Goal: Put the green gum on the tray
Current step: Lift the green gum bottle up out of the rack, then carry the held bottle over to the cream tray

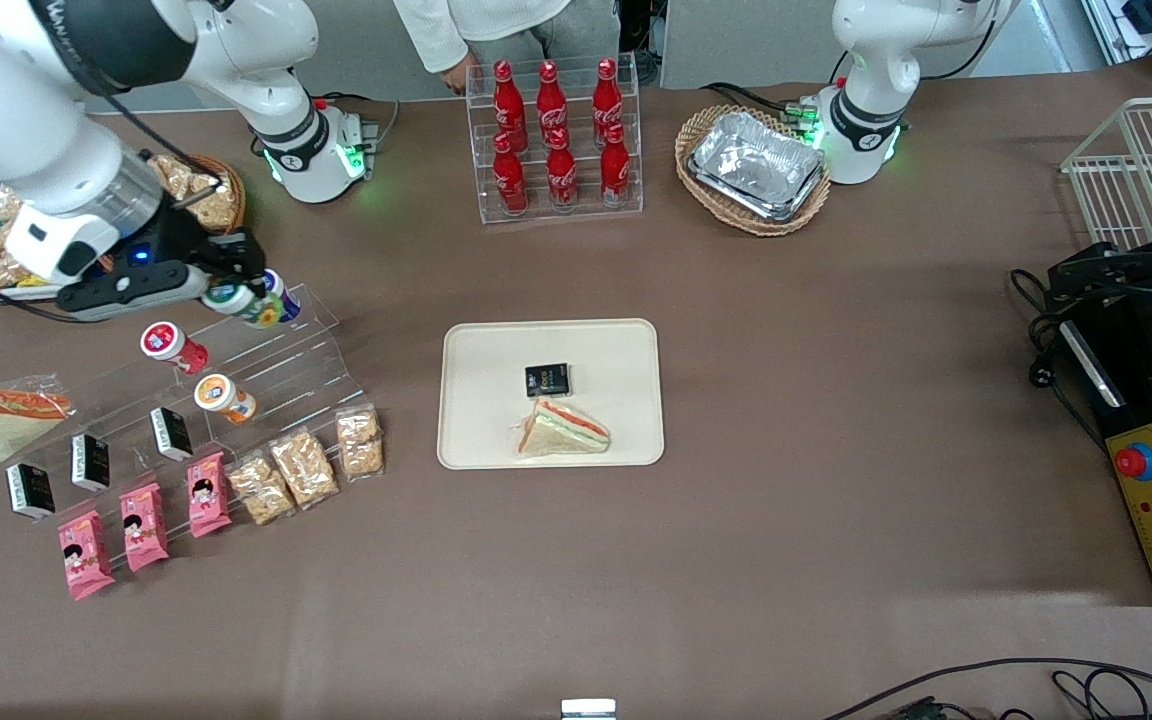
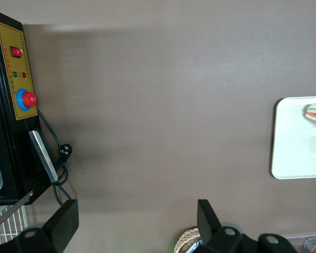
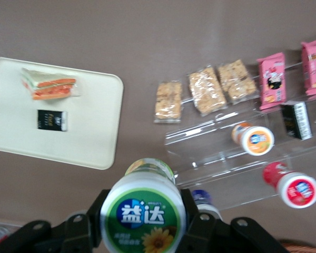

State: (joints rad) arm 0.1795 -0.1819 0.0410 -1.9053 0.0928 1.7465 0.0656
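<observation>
My gripper (image 1: 233, 290) is shut on the green gum (image 1: 241, 303), a small bottle with a white lid and green-yellow body, held above the top step of the clear display stand (image 1: 266, 365). In the right wrist view the green gum (image 3: 143, 220) fills the space between both fingers (image 3: 195, 224), its green-marked lid facing the camera. The cream tray (image 1: 476, 440) lies flat at the table's middle, toward the parked arm from the stand, holding a wrapped sandwich (image 1: 564, 430) and a small black packet (image 1: 547, 380). The tray (image 3: 89, 137) also shows in the right wrist view.
On the stand lie a blue-lidded bottle (image 1: 281, 297), a red-lidded bottle (image 1: 172, 346), an orange-lidded bottle (image 1: 224, 398), black packets (image 1: 90, 462), pink packs (image 1: 143, 526) and cracker bags (image 1: 304, 467). A cola bottle rack (image 1: 556, 135) and a basket of foil trays (image 1: 754, 168) stand farther back.
</observation>
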